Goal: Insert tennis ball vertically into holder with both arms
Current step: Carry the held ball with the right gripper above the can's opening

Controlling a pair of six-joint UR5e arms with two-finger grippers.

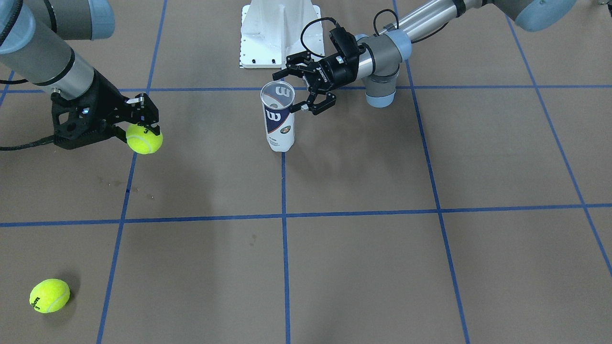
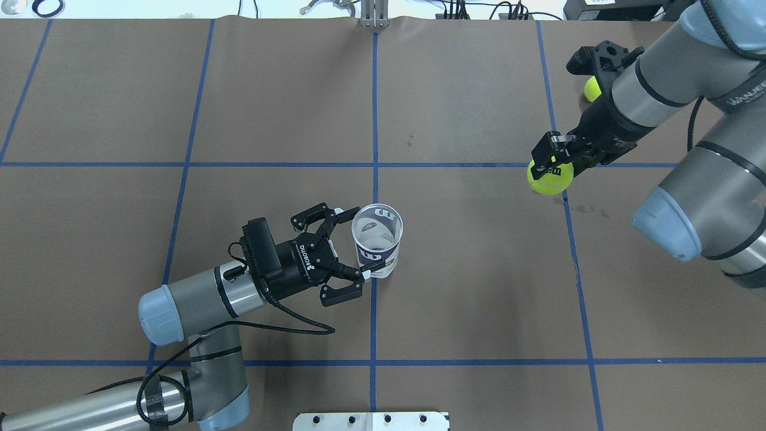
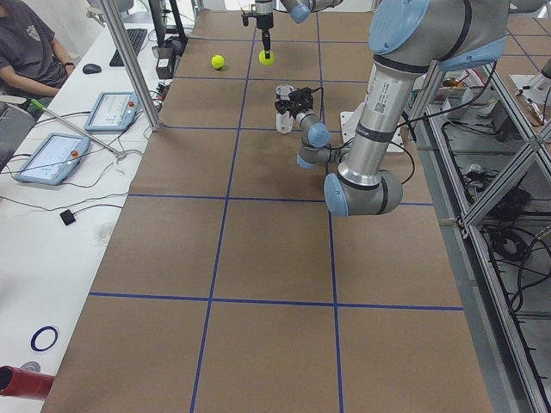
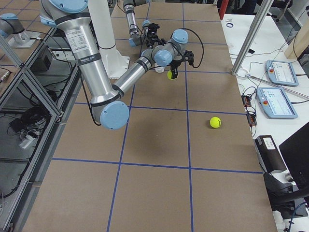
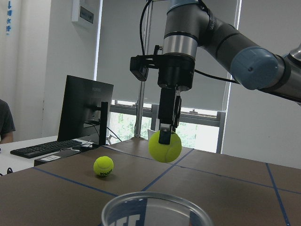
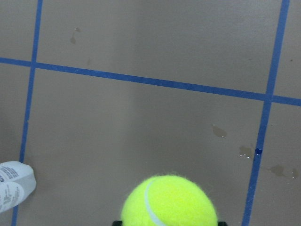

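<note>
Loose tennis ball (image 1: 49,295), upright holder (image 1: 278,119), empty

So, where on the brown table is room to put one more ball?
The brown table is bare on the left arm's side, past the clear plastic navy-labelled can. Crowded: at the can, beside the open left gripper, and by the right gripper holding a yellow tennis ball.

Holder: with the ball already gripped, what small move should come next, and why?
Probably ease the left gripper forward and shut it on the holder. The holder stands upright and ungripped, with the jaws open beside it, while the right gripper holds the ball far aside.
</note>
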